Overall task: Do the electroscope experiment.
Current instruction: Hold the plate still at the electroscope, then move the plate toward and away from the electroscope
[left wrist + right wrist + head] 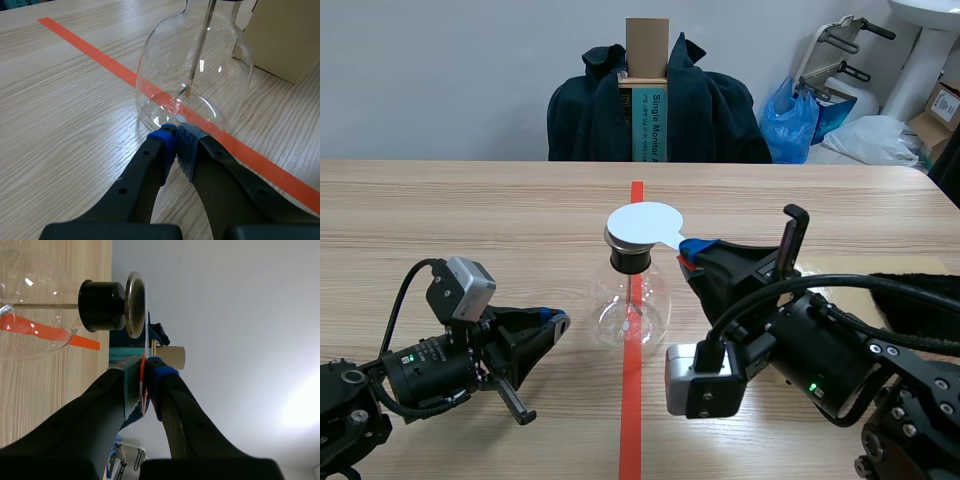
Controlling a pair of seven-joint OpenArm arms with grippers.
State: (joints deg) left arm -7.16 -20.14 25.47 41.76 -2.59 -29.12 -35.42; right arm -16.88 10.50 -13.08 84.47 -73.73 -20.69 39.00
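The right gripper (pixel 692 248) is pinching the tab of a thin white disc (pixel 642 222), its fingers closed on it, and is holding the disc flat against the metal plate (pixel 134 304) capping the electroscope (pixel 630 305). The electroscope is standing on the table (pixel 470 210), midway between its side edges. This is looking like the charging step. The left gripper (pixel 176 132) is sitting closed on nothing, tips a little short of the electroscope's glass, to its left (not touching). Next, the disc is probably needing a clean lift away, without tipping the glass.

The glass flask (pixel 632 300) with its white disc (pixel 642 222) blocks the tabletop's (pixel 470 210) middle. The right arm (pixel 800 340) crowds its near-right side. The far edge is passable.
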